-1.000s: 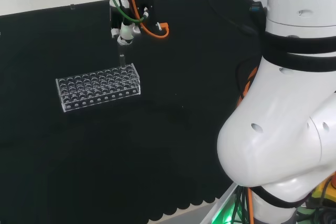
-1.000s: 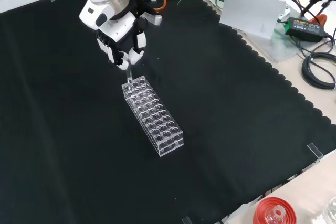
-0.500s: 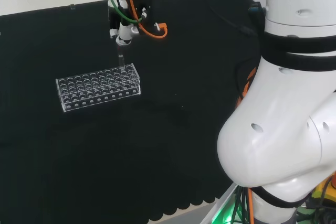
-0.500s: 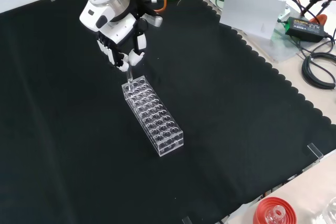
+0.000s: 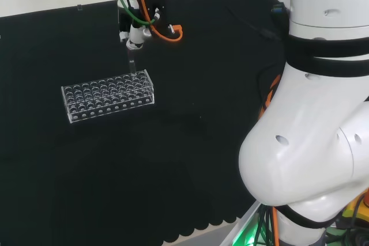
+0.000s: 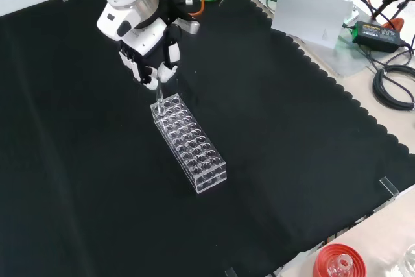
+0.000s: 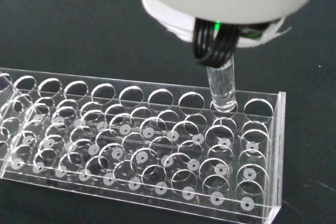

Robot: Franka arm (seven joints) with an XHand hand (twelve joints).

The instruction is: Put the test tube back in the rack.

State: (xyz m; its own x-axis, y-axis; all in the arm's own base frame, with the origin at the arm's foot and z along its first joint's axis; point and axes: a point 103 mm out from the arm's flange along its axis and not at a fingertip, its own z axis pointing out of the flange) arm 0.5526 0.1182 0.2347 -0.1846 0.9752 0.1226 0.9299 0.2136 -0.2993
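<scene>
**Tube entering the rack's next-to-end hole**

Reading the head view from the left, I first meet the clear rack [image 5: 108, 95] lying lengthwise on the black cloth [image 5: 190, 159], its rows of holes apparently empty. At its right end the test tube [image 5: 132, 66] stands upright, its lower tip at a hole in the far row, one in from the end. Directly above it is the hand [image 5: 134, 34], fingers curled and pinching the tube's top. Farther right come the orange cable [image 5: 176, 31] and then the arm's big white links [image 5: 311, 142].

The front view agrees: the hand [image 6: 150, 56] hangs over the rack's [image 6: 190, 144] far end with the tube [image 6: 157, 97] pointing straight down from the fingertips. At the wrist, the tube [image 7: 221, 87] meets the rim of a hole in the rack's [image 7: 142, 145] outer row, and I can't tell how deep it sits.

I judge we're in the insertion step, with the tube lined up and barely started. Next I'd want a straight, slow descent, keeping the tube vertical so it doesn't catch the lower plate's hole, then a release once it bottoms out.
</scene>
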